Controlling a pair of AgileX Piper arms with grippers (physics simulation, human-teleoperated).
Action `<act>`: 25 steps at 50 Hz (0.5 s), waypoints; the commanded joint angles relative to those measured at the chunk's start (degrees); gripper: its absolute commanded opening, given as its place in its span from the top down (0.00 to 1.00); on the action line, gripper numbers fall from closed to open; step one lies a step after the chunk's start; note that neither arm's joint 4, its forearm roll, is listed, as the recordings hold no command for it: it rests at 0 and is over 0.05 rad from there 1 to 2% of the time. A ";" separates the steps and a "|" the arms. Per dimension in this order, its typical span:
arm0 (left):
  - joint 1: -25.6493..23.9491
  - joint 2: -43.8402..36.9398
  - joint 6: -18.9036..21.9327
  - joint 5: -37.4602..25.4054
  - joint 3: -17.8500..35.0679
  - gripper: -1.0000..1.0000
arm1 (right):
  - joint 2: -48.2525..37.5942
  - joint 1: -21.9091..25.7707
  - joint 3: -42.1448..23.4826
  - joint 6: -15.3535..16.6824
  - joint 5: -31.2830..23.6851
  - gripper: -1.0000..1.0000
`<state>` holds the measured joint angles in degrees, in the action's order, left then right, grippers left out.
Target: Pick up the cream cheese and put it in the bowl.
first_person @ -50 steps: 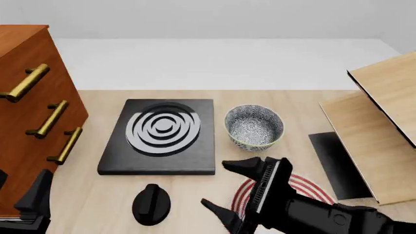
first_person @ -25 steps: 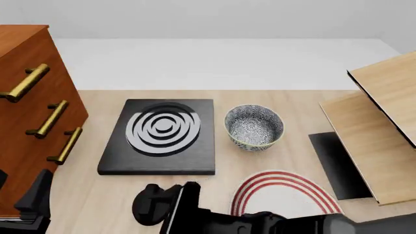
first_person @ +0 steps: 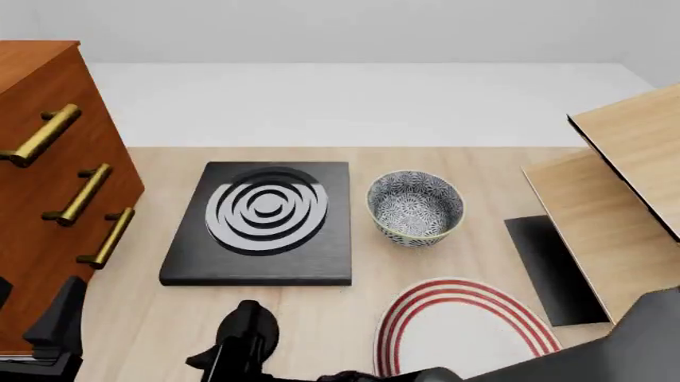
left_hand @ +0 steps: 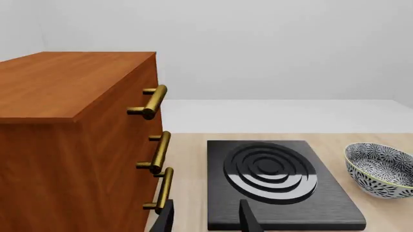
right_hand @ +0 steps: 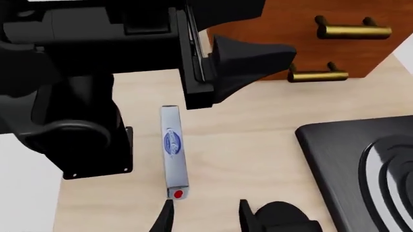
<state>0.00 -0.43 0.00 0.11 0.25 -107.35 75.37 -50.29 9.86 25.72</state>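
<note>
The wooden table (first_person: 483, 171) carries the cream cheese (right_hand: 173, 152), bowl (first_person: 416, 208), black stove slab (first_person: 264, 225), red-ringed plate (first_person: 463, 328) and drawer cabinet (first_person: 43, 183)

The right arm reaches across the near edge of the tabletop from the near right corner toward the near left, its dark body filling the bottom of the front view. Its right pincer (first_person: 228, 360) sits low over the near edge, left of the middle; in the right wrist view its two fingertips (right_hand: 166, 218) stand slightly apart with bare tabletop between them, gripping nothing. The left arm rests at the near left corner, its bulky joints close ahead of the right wrist camera. The left pincer (left_hand: 205, 218) points toward the far edge, fingers parted and empty.
</note>
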 commanded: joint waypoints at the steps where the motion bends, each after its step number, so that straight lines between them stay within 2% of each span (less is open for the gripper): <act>1: 0.00 0.00 0.00 0.00 0.00 0.00 | -4.91 1.36 -3.79 -1.38 0.11 0.00; 25: 0.00 0.00 0.00 0.00 0.00 0.00 | -9.55 2.35 -7.10 -3.10 0.94 0.00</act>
<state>0.00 -0.43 0.00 0.11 0.25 -115.54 77.13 -56.10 7.48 26.53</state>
